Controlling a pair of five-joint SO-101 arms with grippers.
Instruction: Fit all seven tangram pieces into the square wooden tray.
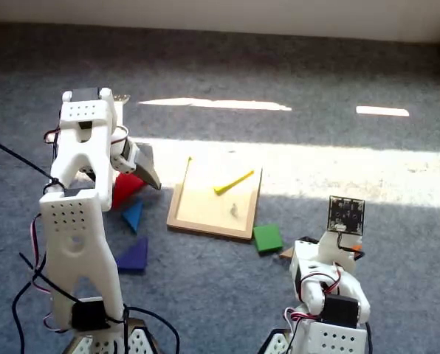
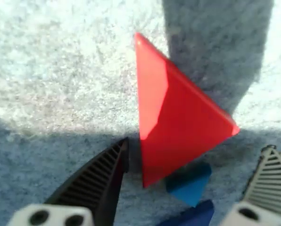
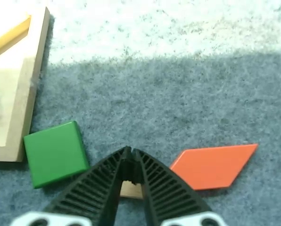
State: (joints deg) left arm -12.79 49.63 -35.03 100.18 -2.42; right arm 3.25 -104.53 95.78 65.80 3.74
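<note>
The square wooden tray [image 1: 205,214] lies mid-table with a yellow piece [image 1: 233,182] inside it. My left gripper [image 1: 136,177] hangs open over a red triangle [image 1: 125,188]; in the left wrist view the triangle [image 2: 178,127] lies between the spread fingers [image 2: 103,179]. A small blue triangle [image 1: 133,215] and a dark blue triangle [image 1: 133,254] lie just beside it. My right gripper [image 3: 129,151] is shut with nothing in it, between a green square [image 3: 55,153] and an orange parallelogram [image 3: 213,165], above a tan piece [image 3: 131,189].
Grey carpet covers the table, with a sunlit band across the middle. The green square [image 1: 267,237] touches the tray's near right corner. The tray's edge [image 3: 22,94] and the yellow piece [image 3: 8,37] lie beyond the right gripper.
</note>
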